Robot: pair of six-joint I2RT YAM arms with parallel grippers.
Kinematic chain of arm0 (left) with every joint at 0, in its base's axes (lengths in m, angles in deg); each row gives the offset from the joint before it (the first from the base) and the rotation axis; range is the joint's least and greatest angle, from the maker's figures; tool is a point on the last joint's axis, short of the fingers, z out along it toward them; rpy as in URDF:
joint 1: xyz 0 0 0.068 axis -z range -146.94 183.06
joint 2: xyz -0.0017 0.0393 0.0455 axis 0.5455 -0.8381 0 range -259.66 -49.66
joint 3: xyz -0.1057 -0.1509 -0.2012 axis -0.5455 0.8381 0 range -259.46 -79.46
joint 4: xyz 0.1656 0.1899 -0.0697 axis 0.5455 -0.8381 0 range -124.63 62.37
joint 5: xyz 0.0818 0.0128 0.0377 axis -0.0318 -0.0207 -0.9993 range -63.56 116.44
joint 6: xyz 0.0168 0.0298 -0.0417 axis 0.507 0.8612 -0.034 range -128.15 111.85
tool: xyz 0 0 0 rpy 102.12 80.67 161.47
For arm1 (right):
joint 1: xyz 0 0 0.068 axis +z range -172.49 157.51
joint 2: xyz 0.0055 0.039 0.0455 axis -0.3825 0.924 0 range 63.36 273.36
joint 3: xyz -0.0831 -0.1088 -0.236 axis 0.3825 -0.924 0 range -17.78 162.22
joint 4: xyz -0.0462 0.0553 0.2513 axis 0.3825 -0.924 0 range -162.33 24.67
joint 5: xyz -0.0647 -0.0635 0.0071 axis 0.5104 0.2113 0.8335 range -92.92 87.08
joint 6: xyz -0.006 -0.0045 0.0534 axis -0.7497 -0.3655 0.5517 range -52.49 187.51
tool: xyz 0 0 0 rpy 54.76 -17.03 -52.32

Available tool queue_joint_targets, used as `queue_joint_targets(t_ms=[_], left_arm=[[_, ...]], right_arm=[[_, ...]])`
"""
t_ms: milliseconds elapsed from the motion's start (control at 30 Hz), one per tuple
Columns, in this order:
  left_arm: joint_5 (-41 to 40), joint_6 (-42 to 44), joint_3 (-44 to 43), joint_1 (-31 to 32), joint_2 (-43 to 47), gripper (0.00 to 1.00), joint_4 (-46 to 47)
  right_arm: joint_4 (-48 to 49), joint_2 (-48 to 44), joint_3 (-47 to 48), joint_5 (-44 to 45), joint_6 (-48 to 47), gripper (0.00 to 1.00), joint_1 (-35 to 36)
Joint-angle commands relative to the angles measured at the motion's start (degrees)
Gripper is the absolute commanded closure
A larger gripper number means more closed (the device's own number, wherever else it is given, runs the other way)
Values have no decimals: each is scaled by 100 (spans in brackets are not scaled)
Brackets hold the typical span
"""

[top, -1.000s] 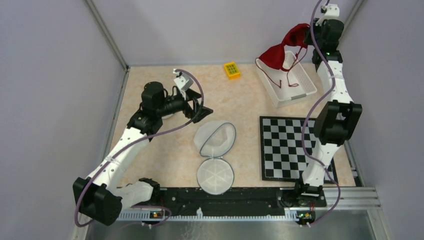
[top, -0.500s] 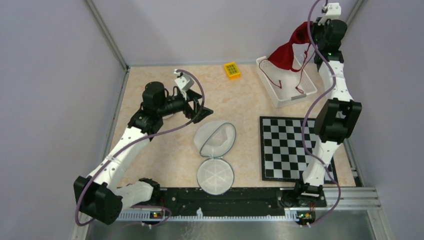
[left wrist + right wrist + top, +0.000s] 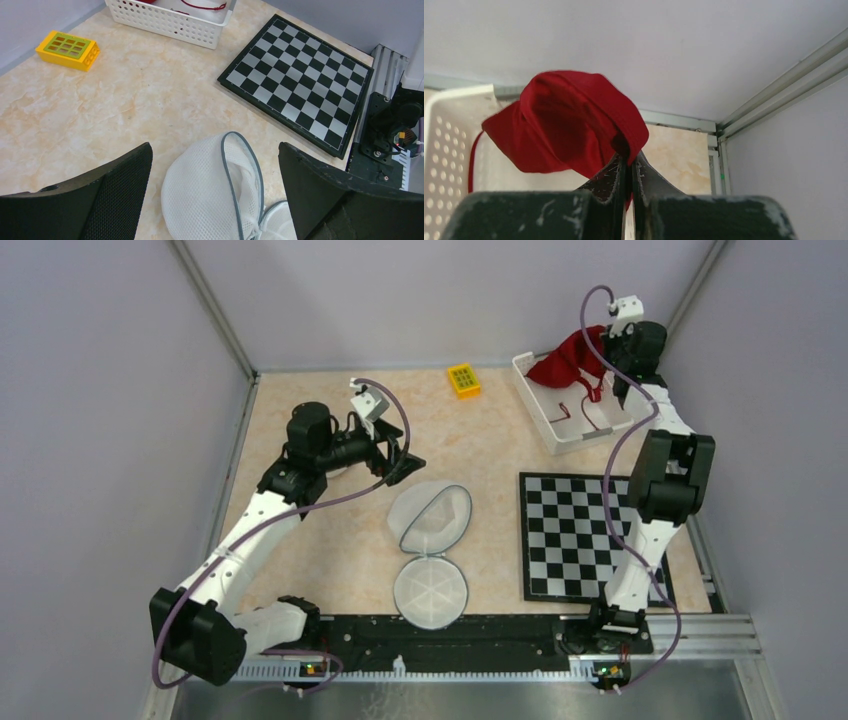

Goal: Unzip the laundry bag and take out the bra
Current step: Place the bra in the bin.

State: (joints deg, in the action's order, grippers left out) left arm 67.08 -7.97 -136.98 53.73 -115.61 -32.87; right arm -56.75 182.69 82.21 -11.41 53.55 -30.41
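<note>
One second on, right pincer (image 3: 627, 156) tight on the bra (image 3: 569, 120), lower over the basket (image 3: 553, 432) (left pincer (image 3: 215, 150) wide open, unmoved).

The beige marbled surface (image 3: 350, 560) carries several things. A white mesh bag (image 3: 432, 518) lies unzipped near the middle, its round flap flat toward the near edge. A chessboard (image 3: 575, 540) lies to its right. A white perforated basket (image 3: 590, 436) stands at the far right, and a yellow block (image 3: 463, 380) lies at the far edge, left of the basket.
</note>
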Motion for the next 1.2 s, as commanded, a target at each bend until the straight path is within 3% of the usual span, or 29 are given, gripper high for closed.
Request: queue_joint_targets(t_ms=[0, 500, 633, 767, 933, 1067, 1167], left_arm=[[8, 26, -58, -28, 80, 1, 59], [50, -10, -32, -30, 102, 1, 109], [41, -9, -29, -33, 107, 1, 128], [23, 16, -49, -39, 117, 1, 94], [23, 33, -16, -39, 161, 1, 94], [-4, 71, -5, -38, 225, 1, 58], [-8, 100, -11, -41, 257, 1, 23]], right_arm=[[454, -557, -354, -300, -586, 100, 19], [1021, -1374, -2688, -665, -2329, 100, 152], [636, -1393, -2723, -727, -2734, 100, 234], [15, -1510, -2607, -883, -2987, 85, 250], [-582, -1834, -2726, -1131, -3447, 90, 247], [-1395, -2046, -2681, -1392, -3888, 88, 247], [-2287, -2093, -2448, -1543, -4194, 78, 247]])
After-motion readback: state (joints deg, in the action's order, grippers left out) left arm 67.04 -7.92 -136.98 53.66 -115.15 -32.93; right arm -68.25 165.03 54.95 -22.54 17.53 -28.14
